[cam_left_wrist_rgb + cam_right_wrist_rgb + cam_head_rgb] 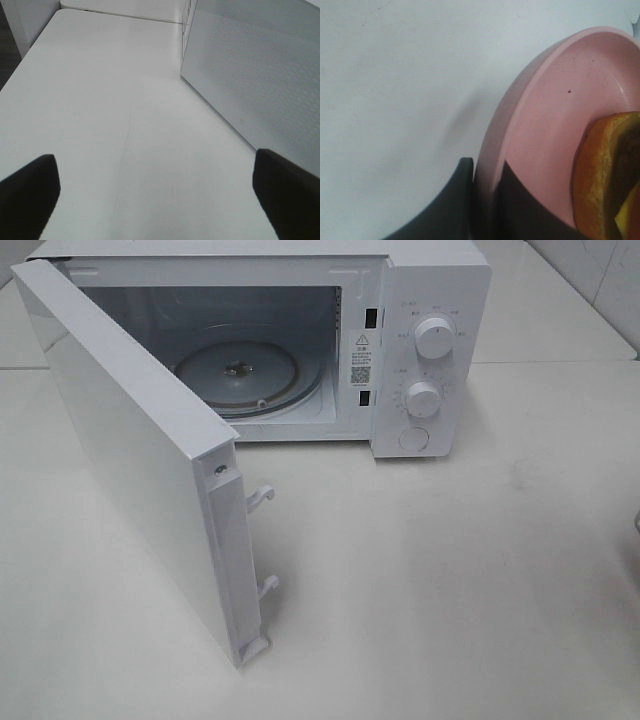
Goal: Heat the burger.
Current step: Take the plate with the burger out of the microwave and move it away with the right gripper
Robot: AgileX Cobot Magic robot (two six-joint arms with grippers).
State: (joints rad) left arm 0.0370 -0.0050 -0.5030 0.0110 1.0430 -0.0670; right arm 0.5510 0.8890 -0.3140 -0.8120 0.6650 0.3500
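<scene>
Right wrist view: my right claw is clamped on the pink plate's rim, the burger at its 3 o'clock (partly cropped); my left claw gapes wide above the counter, holding nothing.

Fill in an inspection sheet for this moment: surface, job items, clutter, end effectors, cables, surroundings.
Surface: white table, faint scuffs.
Job items: microwave with door swung wide open, glass turntable bare; burger sits on a pink plate.
Clutter: nothing seen.
End effectors: left end effector open, empty, over the table beside the door; right end effector shut on the plate's rim.
Cables: nothing seen.
Surroundings: tiled wall at far right.
</scene>
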